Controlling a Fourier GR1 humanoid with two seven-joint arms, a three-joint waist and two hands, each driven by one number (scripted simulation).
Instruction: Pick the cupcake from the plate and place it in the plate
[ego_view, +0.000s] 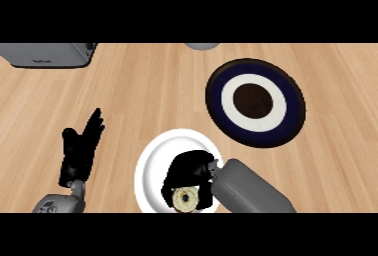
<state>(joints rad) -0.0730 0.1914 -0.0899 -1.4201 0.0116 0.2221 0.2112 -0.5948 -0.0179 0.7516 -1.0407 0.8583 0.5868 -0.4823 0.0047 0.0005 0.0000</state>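
- Light wooden tabletop (133, 90), seen steeply from above.
- Round white plate (151, 165) near the lower edge, at centre.
- Right black hand (190, 172) over the white plate, fingers (177, 187) curled down around the cupcake with pale round top (185, 198), partly hidden beneath the hand at the plate's lower part.
- Grey right forearm (251, 190) entering from the lower edge, just right of the white plate.
- Round dark blue plate with white ring and dark brown centre (255, 102) up and to the right, apart from the white plate.
- Left black hand (80, 150) at lower left, resting, fingers straight and released, pointing up.
- Grey box-shaped appliance (48, 53) at the top left corner.
- Grey rounded object (201, 46) at the top edge, cut off.
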